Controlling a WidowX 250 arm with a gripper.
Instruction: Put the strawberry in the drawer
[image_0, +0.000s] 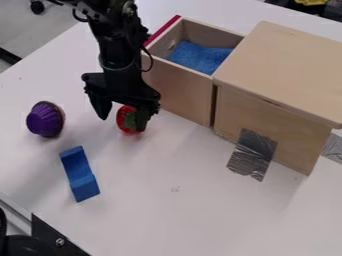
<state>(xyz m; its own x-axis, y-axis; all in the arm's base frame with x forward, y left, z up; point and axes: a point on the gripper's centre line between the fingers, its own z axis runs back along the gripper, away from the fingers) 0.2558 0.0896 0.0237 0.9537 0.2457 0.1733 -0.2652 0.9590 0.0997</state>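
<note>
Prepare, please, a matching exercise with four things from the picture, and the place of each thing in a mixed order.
Things
1. Strawberry
2. Blue cloth
3. Purple cupcake
4. Grey tape

Places
A. Stuck to the wooden box
B. At the gripper, outside the drawer
C. Farther left in the picture than the blue block
D. Inside the open drawer

Right pairs: 1-B, 2-D, 3-C, 4-A

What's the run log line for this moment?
black two-finger claw: open, at red toy strawberry | wooden drawer: open, blue cloth inside | strawberry: outside drawer
</note>
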